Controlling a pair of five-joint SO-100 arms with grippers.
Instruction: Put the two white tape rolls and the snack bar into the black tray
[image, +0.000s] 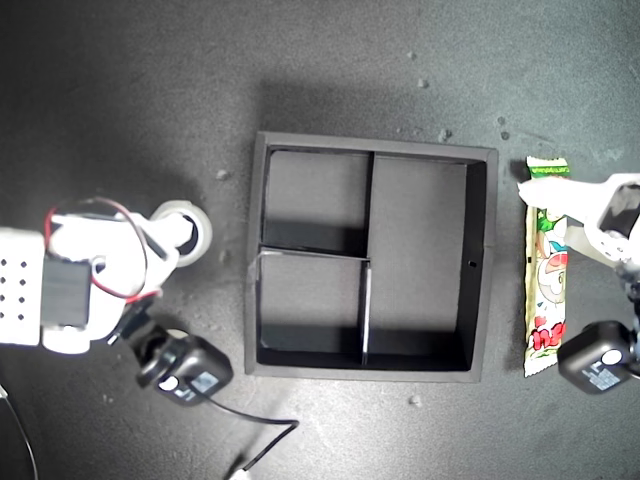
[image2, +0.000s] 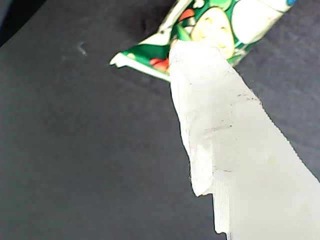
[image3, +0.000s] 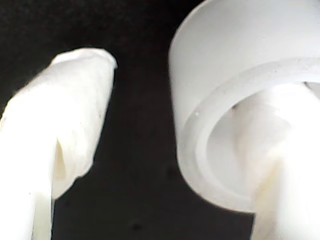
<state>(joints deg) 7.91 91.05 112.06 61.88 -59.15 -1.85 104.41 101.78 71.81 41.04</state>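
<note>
The black tray (image: 375, 143) lies in the middle of the dark mat with all three compartments bare. A white tape roll (image: 203, 224) sits off the tray toward the exterior view's left. My second gripper (image: 174, 244) is open astride its wall. In the second wrist view one finger is inside the tape roll (image3: 210, 75), and the other finger (image3: 55, 125) stands outside, apart from it. The snack bar (image: 545, 290) lies lengthwise by the tray wall on the exterior view's right. One white finger (image2: 215, 115) of my first gripper (image: 585, 232) rests over the snack bar (image2: 210, 22) near a crimped end. Its other finger is hidden.
Black camera housings sit on each arm near the front edge, one (image: 187, 370) at the exterior view's left and one (image: 600, 355) at its right. A thin cable (image: 255, 440) trails across the mat in front of the tray. Small crumbs (image: 414, 400) dot the mat.
</note>
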